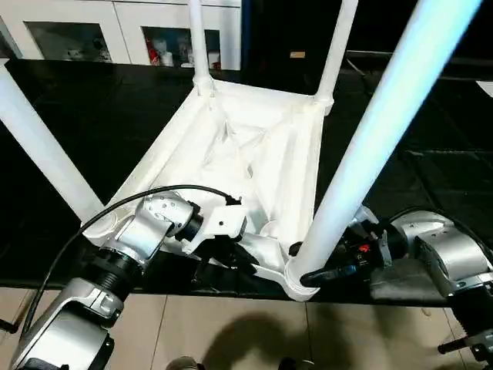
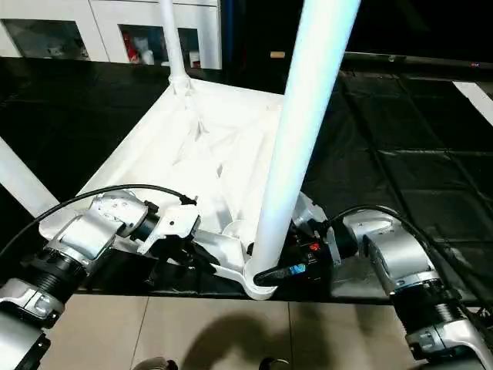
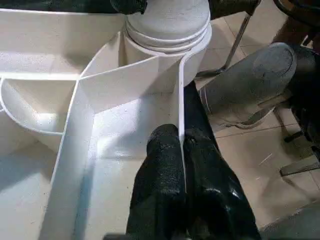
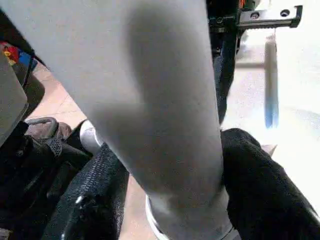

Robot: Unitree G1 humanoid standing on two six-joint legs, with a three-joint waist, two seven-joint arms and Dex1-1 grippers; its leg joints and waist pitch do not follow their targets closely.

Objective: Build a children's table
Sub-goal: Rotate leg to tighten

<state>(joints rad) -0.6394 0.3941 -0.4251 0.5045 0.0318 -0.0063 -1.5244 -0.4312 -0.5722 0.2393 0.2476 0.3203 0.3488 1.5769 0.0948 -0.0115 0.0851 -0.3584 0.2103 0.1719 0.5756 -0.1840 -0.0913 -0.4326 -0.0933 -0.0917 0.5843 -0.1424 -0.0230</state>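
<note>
Left eye view, left hand (image 3: pixel 182 165) pinching tabletop (image 1: pixel 254 146) rim, right hand (image 4: pixel 165 200) gripping near leg (image 1: pixel 370 146) in corner socket (image 1: pixel 302 284).

A white tapered leg (image 4: pixel 150 100) runs through the middle of the right wrist view, its lower end seated in a round corner socket (image 4: pixel 192 227). The right gripper (image 4: pixel 170 200) straddles the leg: one black finger (image 4: pixel 92 200) lies against one side of the leg, the other finger (image 4: pixel 260 190) lies against the opposite side. Beyond the leg, on the second finger's side, a white ribbed surface of the table top (image 4: pixel 290 100) is visible.
</note>
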